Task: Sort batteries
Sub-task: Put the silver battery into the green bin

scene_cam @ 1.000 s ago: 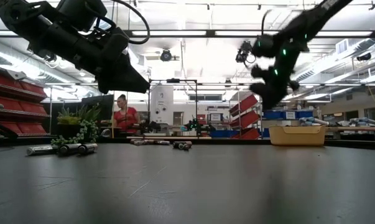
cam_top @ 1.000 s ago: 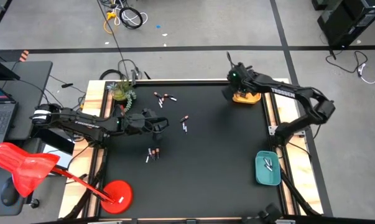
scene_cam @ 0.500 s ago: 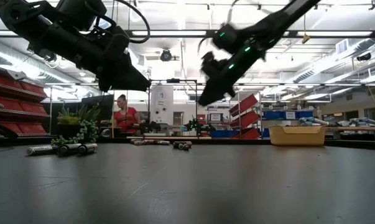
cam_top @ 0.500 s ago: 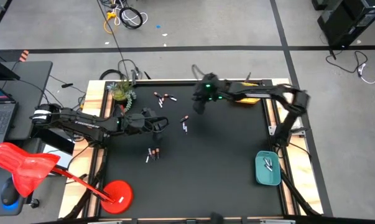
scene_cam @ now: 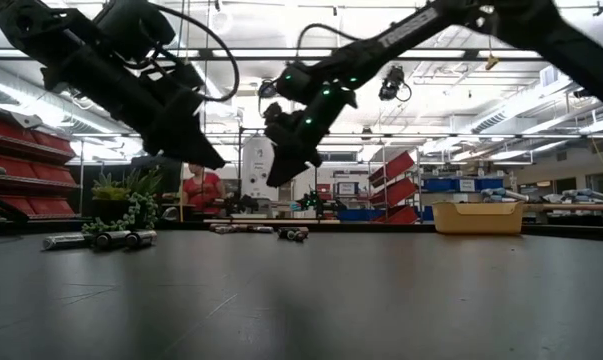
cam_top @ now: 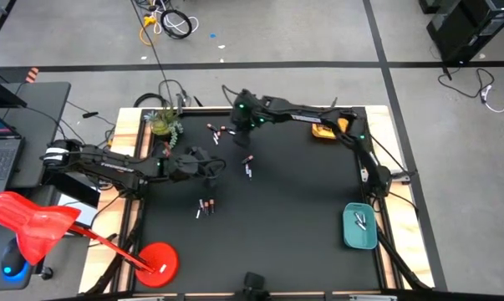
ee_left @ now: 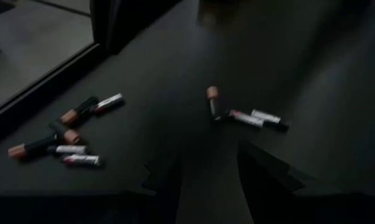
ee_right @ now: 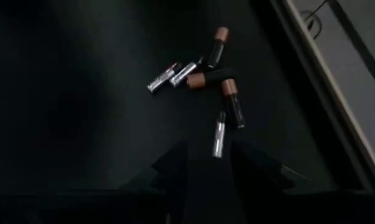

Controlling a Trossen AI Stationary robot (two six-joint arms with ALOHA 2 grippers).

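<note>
Bench [cam_top: 285, 209]: black mat with wooden edges, filling the middle of the high view.
Batteries [cam_top: 219, 130]: one loose cluster sits upper left of centre on the mat; a second small group [cam_top: 248, 164] lies near the middle; a third [cam_top: 205, 206] lies lower left of centre. All rest flat on the bench, none held.
Right gripper [cam_top: 239, 119]: reached far across to the upper middle of the high view, hanging just right of the upper cluster. Its wrist view shows the jaws parted and empty, with the cluster [ee_right: 206, 74] spread just ahead of them.
Left gripper [cam_top: 218, 165]: left of centre in the high view, between the upper cluster and the lower group, off the mat in the low view. Jaws parted, nothing between them; its wrist view shows batteries [ee_left: 246, 117] on the mat beyond the fingertips.
Yellow tray [cam_top: 328, 130]: upper right edge of the bench.
Teal tray [cam_top: 359, 227]: lower right, with a few batteries in it.
Plant [cam_top: 164, 123]: upper left corner of the bench.
Person [scene_cam: 201, 189]: in a red top, far behind the bench in the low view.
</note>
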